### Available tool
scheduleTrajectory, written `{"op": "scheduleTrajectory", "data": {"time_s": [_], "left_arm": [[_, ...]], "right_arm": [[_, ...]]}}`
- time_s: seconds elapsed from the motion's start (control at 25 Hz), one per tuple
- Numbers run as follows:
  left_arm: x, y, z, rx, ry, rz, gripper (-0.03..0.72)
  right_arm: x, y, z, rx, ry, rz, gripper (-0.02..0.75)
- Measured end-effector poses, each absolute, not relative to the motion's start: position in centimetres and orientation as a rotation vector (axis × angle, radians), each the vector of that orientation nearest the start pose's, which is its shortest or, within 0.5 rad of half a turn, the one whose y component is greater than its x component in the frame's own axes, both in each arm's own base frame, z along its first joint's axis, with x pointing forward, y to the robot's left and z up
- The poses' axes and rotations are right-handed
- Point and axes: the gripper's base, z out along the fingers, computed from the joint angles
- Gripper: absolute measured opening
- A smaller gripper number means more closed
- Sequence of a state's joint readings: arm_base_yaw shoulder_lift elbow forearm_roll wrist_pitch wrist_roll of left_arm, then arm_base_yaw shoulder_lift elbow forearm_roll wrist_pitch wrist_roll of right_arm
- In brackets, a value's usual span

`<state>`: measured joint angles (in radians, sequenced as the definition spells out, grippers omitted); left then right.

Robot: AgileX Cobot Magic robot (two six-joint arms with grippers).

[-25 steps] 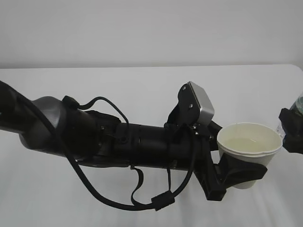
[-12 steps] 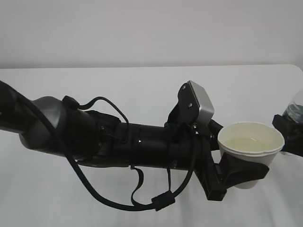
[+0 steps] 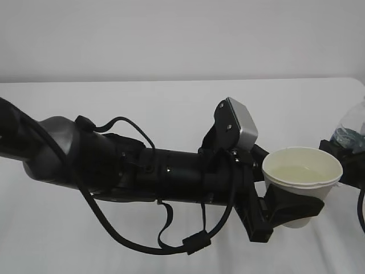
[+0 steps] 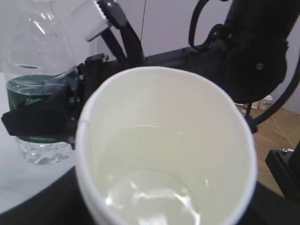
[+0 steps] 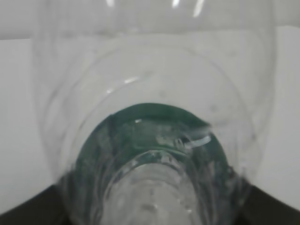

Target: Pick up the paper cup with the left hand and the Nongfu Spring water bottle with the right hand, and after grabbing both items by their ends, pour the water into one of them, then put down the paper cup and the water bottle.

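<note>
Paper cup (image 3: 301, 181), upright and holding clear water (image 4: 154, 187), clamped low on its wall by left claw (image 3: 285, 208) above white tabletop (image 3: 171, 103). Nongfu Spring water bottle (image 4: 37, 89), upright at far right edge just beside cup, gripped round its green label by right claw (image 3: 342, 157); jaws partly spread on both items.

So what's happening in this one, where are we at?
The left gripper holds the paper cup upright above the white table, and the cup already has water in it. At the right edge of the exterior view, the right gripper holds the Nongfu Spring water bottle upright just beside the cup, a little water showing inside. The pour looks done; neither item has been set down yet.
</note>
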<state>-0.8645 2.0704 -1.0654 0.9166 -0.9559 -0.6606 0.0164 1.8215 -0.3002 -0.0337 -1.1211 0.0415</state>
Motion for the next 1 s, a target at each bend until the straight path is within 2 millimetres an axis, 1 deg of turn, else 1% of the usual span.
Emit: {"op": "scheduleTrajectory", "data": {"time_s": [0.36,0.6,1.0], "left_arm": [[21.9,-34.8,15.2,1.249,1.438,-1.239,0.471],[22.0,-34.7,15.2,1.247,1.439,-1.238,0.471],[22.8,-34.2,15.2,1.227,1.45,-1.223,0.471]], "right_arm": [[27.3,0.8,9.7,-0.025,1.902,0.066,0.426],[28.9,0.9,9.4,-0.027,1.882,0.067,0.426],[31.4,0.9,8.1,-0.027,1.872,0.067,0.426]]}}
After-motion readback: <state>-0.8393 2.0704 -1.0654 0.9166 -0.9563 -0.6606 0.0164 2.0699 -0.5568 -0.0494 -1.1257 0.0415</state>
